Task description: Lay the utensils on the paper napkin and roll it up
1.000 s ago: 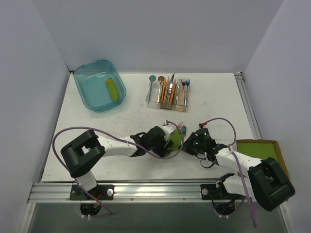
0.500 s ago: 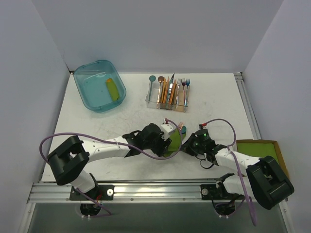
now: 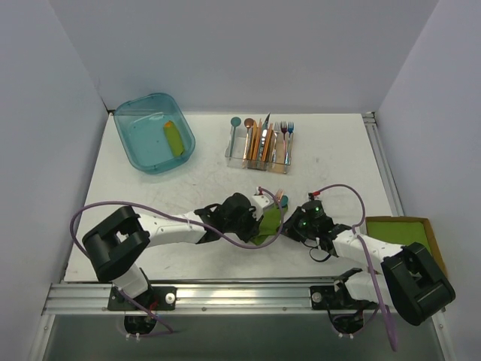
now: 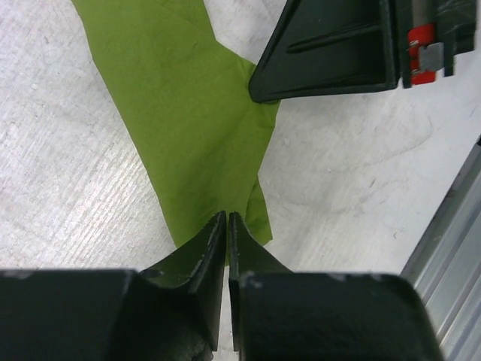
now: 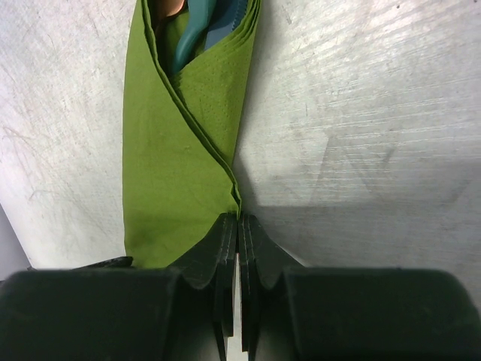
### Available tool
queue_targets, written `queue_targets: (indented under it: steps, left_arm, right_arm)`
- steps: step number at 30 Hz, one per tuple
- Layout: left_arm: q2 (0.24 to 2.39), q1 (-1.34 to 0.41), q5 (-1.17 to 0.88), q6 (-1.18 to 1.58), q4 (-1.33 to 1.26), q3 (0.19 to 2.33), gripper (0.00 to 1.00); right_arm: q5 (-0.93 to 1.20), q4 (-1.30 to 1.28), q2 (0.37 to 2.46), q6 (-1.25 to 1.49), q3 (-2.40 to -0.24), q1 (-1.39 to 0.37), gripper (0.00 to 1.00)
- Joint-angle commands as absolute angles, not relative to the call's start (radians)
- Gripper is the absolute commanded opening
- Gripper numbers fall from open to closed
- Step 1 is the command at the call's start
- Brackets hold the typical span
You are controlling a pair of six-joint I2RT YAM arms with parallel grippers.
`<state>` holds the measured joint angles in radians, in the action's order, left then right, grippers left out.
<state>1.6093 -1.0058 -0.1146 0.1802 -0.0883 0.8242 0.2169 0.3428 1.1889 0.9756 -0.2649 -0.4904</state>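
The lime-green paper napkin (image 3: pixel 270 219) lies folded lengthwise around the utensils, between my two grippers at the table's near middle. In the right wrist view, the teal spoon (image 5: pixel 197 37) and a copper piece (image 5: pixel 171 6) poke out of the napkin's (image 5: pixel 169 173) far end. My right gripper (image 5: pixel 239 219) is shut on the napkin's folded edge. My left gripper (image 4: pixel 227 218) is nearly shut just above the napkin's (image 4: pixel 188 128) near corner. A dark finger of the right gripper (image 4: pixel 331 53) touches the napkin at the top of the left wrist view.
A teal tub (image 3: pixel 143 143) holding a yellow-green roll (image 3: pixel 174 138) stands at the back left. A clear caddy (image 3: pixel 259 144) of coloured cutlery is at the back middle. A cardboard-rimmed stack of green sheets (image 3: pixel 398 234) sits at the right edge.
My left gripper has closed from wide open just above the napkin's corner, and the left arm's elbow has shifted. The right gripper has stayed shut in place.
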Motion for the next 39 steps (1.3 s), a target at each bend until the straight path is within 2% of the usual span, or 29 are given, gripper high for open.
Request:
queue_targets:
  steps: [1, 4, 12, 15, 19, 20, 23, 24, 27, 28, 30, 32, 33, 39]
  left_arm:
    - [1.632, -0.999, -0.132, 0.192, -0.182, 0.810, 0.13]
    - [1.655, -0.999, -0.144, 0.195, -0.202, 0.796, 0.09]
    - [1.674, -1.012, -0.158, 0.222, -0.239, 0.739, 0.08]
    - [1.658, -1.014, -0.134, 0.230, -0.226, 0.726, 0.08]
    - [1.600, -1.012, -0.077, 0.242, -0.201, 0.718, 0.15]
    - [1.570, -1.014, -0.063, 0.245, -0.192, 0.719, 0.21]
    - [1.503, -1.011, -0.008, 0.252, -0.146, 0.727, 0.32]
    - [1.488, -1.011, 0.026, 0.255, -0.118, 0.736, 0.40]
    - [1.439, -1.003, 0.095, 0.250, -0.078, 0.761, 0.51]
    - [1.431, -1.003, 0.101, 0.239, -0.074, 0.770, 0.59]
    - [1.428, -0.997, 0.107, 0.212, -0.054, 0.799, 0.68]
    - [1.452, -0.994, 0.123, 0.198, -0.037, 0.854, 0.81]
    - [1.463, -0.991, 0.133, 0.184, -0.022, 0.873, 0.93]
    - [1.442, -0.898, 0.195, 0.270, -0.115, 0.847, 0.94]
  right_arm:
    - [0.181, 0.307, 1.166, 0.973, -0.261, -0.482, 0.00]
    - [0.181, 0.305, 1.164, 0.971, -0.261, -0.482, 0.00]
    - [0.175, 0.290, 1.170, 0.957, -0.273, -0.482, 0.00]
    - [0.170, 0.279, 1.170, 0.951, -0.279, -0.482, 0.00]
    - [0.169, 0.272, 1.172, 0.939, -0.287, -0.480, 0.00]
    - [0.169, 0.270, 1.173, 0.936, -0.288, -0.482, 0.00]
    - [0.169, 0.261, 1.177, 0.919, -0.293, -0.482, 0.00]
    - [0.170, 0.259, 1.177, 0.917, -0.293, -0.482, 0.00]
    - [0.172, 0.258, 1.170, 0.913, -0.290, -0.482, 0.00]
    - [0.173, 0.258, 1.166, 0.913, -0.288, -0.482, 0.00]
    - [0.175, 0.258, 1.160, 0.908, -0.284, -0.483, 0.00]
    - [0.169, 0.252, 1.147, 0.902, -0.281, -0.483, 0.00]
    - [0.170, 0.252, 1.144, 0.900, -0.278, -0.483, 0.00]
    - [0.173, 0.245, 1.129, 0.899, -0.276, -0.483, 0.00]
